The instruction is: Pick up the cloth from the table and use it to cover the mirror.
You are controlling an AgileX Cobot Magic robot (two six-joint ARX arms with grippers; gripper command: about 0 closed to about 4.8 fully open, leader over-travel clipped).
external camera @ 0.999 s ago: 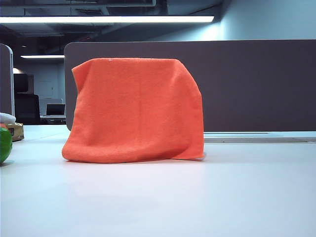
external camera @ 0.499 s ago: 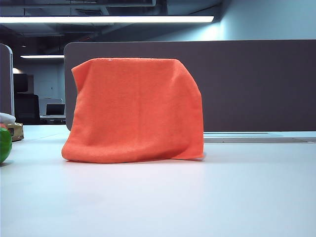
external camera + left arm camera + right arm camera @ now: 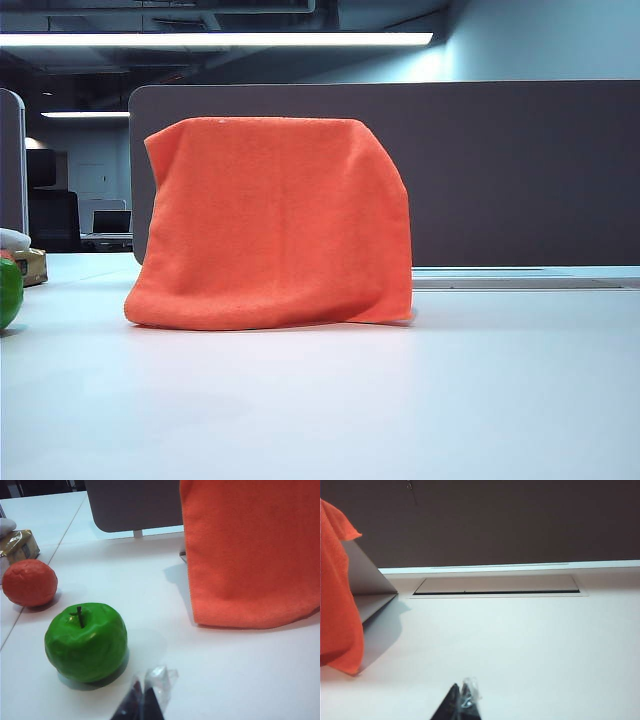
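We judge the job done: the cloth hangs draped over the mirror, its hem touching the counter. Left pincer and right pincer sit pressed together, empty, hovering low nearby.

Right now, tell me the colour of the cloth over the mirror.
Bright orange; the cloth shows best in the exterior view.

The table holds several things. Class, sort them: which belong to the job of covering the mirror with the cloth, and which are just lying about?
Belongs to the job:
- cloth, draped over the mirror
- mirror, one side edge showing
- table
- left gripper and right gripper, both shut, empty, low over the table

Just lying about:
- green apple
- orange fruit
- small packet
- grey partition
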